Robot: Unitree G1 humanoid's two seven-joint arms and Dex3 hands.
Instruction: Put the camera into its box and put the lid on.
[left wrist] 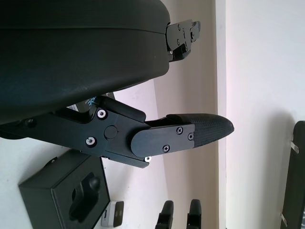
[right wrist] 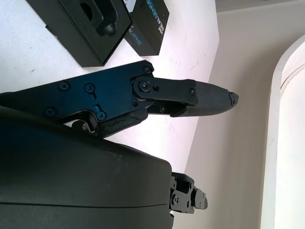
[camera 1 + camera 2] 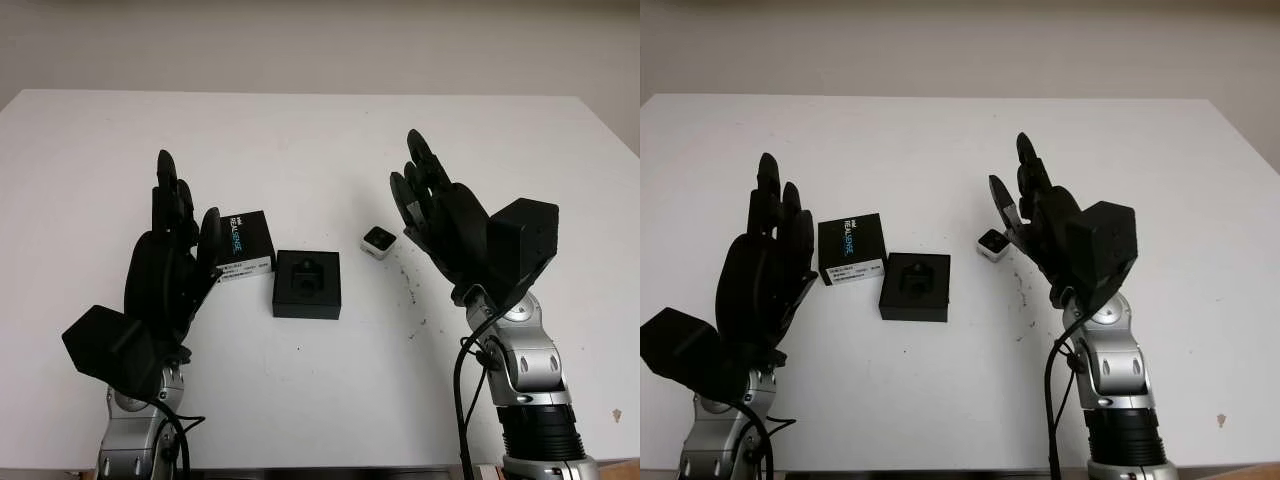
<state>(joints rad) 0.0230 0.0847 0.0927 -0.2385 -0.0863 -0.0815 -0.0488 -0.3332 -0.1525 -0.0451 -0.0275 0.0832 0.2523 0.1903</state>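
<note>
1. White table [image 3: 300, 140] spans the frame beneath a pale wall, with both arms rising from the bottom edge.
2. Left hand [image 3: 175, 250] stands at the lower left of the head view, open and holding nothing, its fingertips beside the lid.
3. Right hand [image 3: 435, 215] is raised at centre right, also open and empty, with the camera just to its left.
4. Camera [image 3: 378, 241] — small, silver-white with a dark face — sits on the table right of centre, apart from the box.
5. Box [image 3: 307, 283], a black tray with a moulded recess, lies at the centre, uncovered.
6. Lid [image 3: 244, 245], black with printed lettering and a white label, lies just left of the box, seemingly touching its corner.
7. Right wrist view shows the recess and lid lettering close up — detail the head views give only coarsely; the left wrist view catches box [image 1: 66, 195] and camera [image 1: 112, 213] together.
</note>
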